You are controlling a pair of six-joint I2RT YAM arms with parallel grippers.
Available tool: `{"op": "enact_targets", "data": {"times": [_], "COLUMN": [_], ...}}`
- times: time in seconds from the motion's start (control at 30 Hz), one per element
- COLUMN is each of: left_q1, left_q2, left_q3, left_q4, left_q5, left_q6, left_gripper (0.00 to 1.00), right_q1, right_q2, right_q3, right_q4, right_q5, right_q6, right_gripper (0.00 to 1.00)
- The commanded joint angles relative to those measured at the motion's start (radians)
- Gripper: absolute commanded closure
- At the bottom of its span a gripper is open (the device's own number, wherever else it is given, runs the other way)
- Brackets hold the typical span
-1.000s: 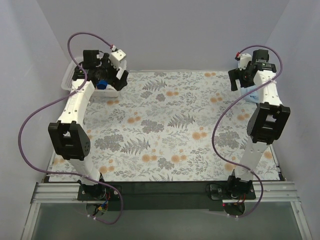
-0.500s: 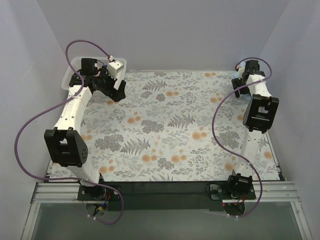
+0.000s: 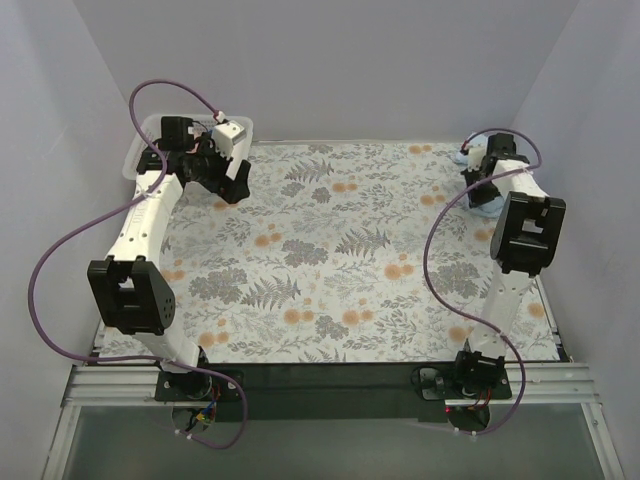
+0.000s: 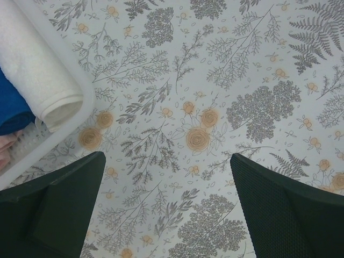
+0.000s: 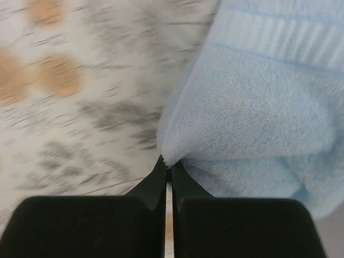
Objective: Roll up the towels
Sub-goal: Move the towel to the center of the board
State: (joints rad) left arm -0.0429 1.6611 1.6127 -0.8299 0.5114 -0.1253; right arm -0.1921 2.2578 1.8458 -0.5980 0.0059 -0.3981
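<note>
The light sky-blue towel [image 5: 258, 107] lies bunched at the table's far right edge [image 3: 487, 207]. My right gripper [image 5: 168, 164] is shut, its tips pinching the towel's near corner; seen from above it [image 3: 478, 183] points down onto the towel. My left gripper [image 4: 166, 215] hangs open over bare floral cloth beside the bin, nothing between its fingers [image 4: 279, 209]; from above it [image 3: 235, 182] sits at the far left. A sliver of salmon-pink towel [image 4: 4, 146] shows inside the bin, mostly hidden.
A white plastic bin [image 4: 88, 102] stands at the far left corner [image 3: 140, 150], holding a white roll [image 4: 37, 70] and a dark blue roll [image 4: 11, 107]. Grey walls close in the table on three sides. Purple cables loop off both arms.
The right gripper dropped onto the light blue towel and closed on its corner. The left gripper moved a little toward the near side and stays open.
</note>
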Motion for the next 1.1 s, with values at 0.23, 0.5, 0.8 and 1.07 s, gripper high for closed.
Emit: {"op": "enact_targets", "data": {"times": [0.23,0.5,0.8,1.07], "left_q1": [-0.003,-0.031,-0.193,-0.296], "left_q2": [-0.052,-0.112,-0.078,0.018], "left_q3": [-0.117,-0.244,-0.373,-0.306], "left_q4": [0.022,-0.008,0.067,0.139], "left_q5": [0.131,0.159,0.209,0.226], "left_q6": [-0.053,0.056,0.081,0.007], "left_gripper": [0.02,0.02,0.18,0.19], "right_q1": [0.55,0.553,0.511,0.51], "right_q2": [-0.425,-0.569,-0.522,-0.403], "right_q3": [-0.462,-0.422,-0.499,-0.519], "right_q4": [-0.101,-0.186,-0.198,-0.198], "right_q5": [-0.518,-0.641,-0.434,-0.42], "right_q6": [0.099,0.116,0.077,0.062], "right_gripper": [0.99,0.47,0.49,0.48]}}
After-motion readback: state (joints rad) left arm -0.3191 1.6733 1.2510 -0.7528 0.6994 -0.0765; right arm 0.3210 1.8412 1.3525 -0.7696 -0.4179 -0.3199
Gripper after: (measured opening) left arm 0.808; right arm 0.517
